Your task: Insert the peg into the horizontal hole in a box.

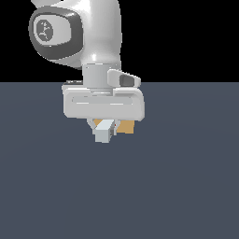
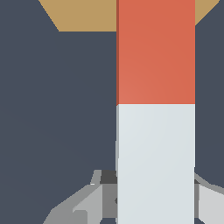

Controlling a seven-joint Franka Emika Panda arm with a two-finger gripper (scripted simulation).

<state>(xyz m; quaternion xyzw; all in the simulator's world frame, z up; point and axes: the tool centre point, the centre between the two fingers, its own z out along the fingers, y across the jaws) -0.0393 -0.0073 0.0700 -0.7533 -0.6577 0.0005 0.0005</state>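
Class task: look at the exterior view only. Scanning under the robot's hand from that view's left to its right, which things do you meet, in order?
Pale grey-white end of the peg, held in the gripper → tan box, partly hidden behind the hand.

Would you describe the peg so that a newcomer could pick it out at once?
Start at the big white arm and follow it down to the gripper. The peg is the long square-section bar held there, pointing toward the tan box. It alone is two-coloured: orange-red toward the box, pale grey-white at the gripper.
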